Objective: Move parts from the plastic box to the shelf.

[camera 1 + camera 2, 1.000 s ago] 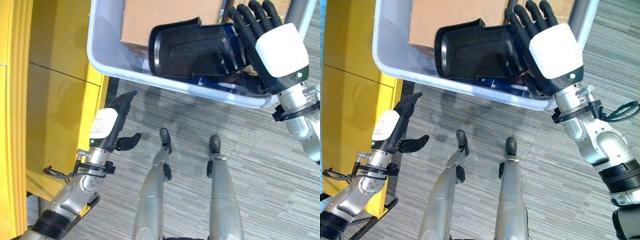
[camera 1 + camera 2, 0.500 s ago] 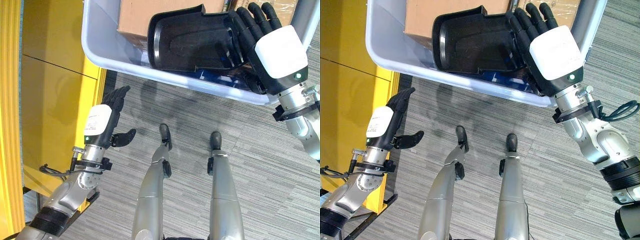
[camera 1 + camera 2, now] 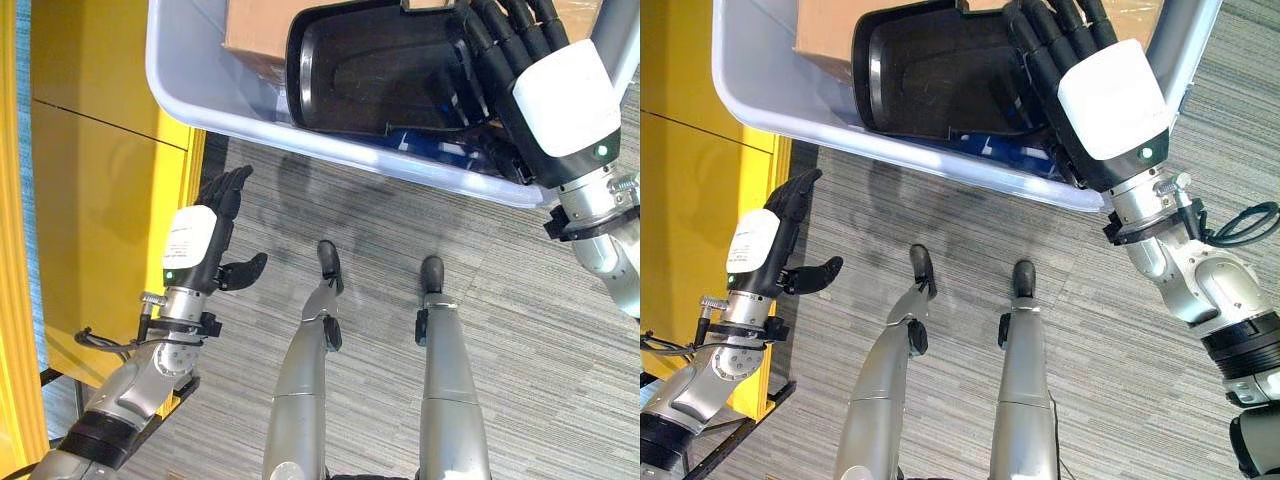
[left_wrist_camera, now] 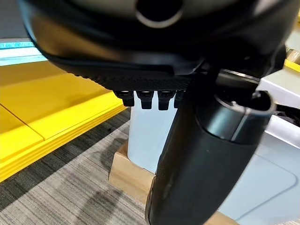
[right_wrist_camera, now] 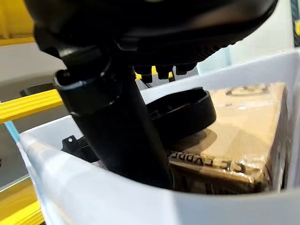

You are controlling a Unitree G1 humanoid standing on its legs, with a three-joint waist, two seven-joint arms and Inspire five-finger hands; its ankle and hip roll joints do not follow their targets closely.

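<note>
R hand (image 3: 1110, 100) is up at the plastic box (image 3: 190, 95), at the box's near-right corner, reaching in over the near wall. My fingers (image 3: 1040, 45) on that side are open and straight over the right end of a black plastic part (image 3: 385, 65), a shallow tray-like moulding w/ a raised rim, so I don't have a grip on it. The part lies across the box, open side facing the head cam, its left end over a brown cardboard carton (image 3: 255, 25) that sits toward the box's far-left side. R wrist view gives me the thumb (image 5: 119, 136) running down inside the near wall, the part's rounded end (image 5: 185, 112) resting on a film-wrapped carton. Something blue (image 3: 440, 150) shows on the box floor under the part, can't tell what it is.

L hand (image 3: 200, 245) hangs low over the grey carpet (image 3: 520, 330), well apart from the box, just beside the yellow shelf unit (image 3: 100, 180) on my left. Its fingers are straight, thumb out to the side, nothing in it. L wrist view shows me the yellow shelf surface (image 4: 42, 117) and a pale box on a wooden block (image 4: 129, 173) past the fingertips.
</note>
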